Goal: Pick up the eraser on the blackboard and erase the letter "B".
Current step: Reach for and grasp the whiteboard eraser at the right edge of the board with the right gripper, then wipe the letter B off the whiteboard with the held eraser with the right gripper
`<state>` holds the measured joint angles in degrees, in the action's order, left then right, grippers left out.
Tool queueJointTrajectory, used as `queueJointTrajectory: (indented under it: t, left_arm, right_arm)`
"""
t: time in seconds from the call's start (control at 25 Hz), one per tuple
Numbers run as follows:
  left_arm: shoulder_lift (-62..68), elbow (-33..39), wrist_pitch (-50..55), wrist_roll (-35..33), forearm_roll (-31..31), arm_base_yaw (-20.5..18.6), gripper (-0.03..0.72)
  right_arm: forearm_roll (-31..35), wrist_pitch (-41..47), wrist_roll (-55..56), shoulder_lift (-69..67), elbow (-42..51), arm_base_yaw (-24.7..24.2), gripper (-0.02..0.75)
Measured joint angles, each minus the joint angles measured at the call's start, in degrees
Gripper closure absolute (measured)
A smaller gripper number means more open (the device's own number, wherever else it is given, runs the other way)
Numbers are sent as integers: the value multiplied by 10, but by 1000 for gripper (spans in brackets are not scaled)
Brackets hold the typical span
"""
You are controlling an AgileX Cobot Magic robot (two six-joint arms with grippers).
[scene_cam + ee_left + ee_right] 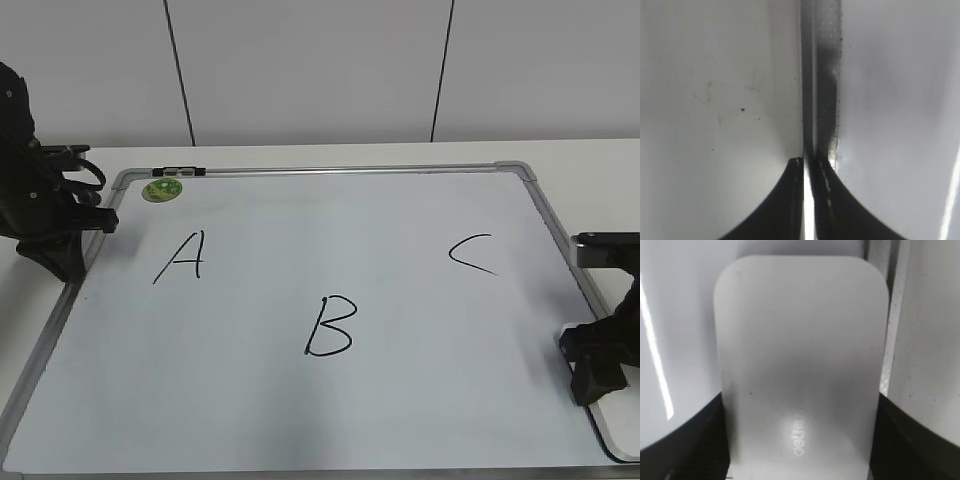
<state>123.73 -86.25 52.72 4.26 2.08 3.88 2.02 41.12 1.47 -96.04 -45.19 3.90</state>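
Down at the right edge of the blackboard, the right pincer sits low with its two dark fingers on either side of the eraser, pressed against its long sides, so it is grasping the white block. In the right wrist view the eraser fills the space between the fingers and runs forward from them, its small grey lettering close to the pincer and its rounded far corners ahead; the board's grey frame runs just to the right of it. In the exterior view only a curved edge of the eraser shows below the pincer, lying at the board's near right corner. The letter "B" stands well to the left of this pincer, near the middle of the board, with the "C" nearer it and farther back. The left pincer rests at the opposite edge, clenched with its tips nearly touching over the frame strip; the "A" lies to its right and a green magnet beyond it.
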Motion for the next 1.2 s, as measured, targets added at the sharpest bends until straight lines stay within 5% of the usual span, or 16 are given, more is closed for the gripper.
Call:
queueJointTrajectory:
  t: [0.48,1.2]
  left_arm:
    - [0,0,0,0,0,0,666]
    - [0,0,0,0,0,0,666]
  right_arm:
    - [0,80,0,-6,-67,9,223]
    - [8,236,-5,-238,-463,191,223]
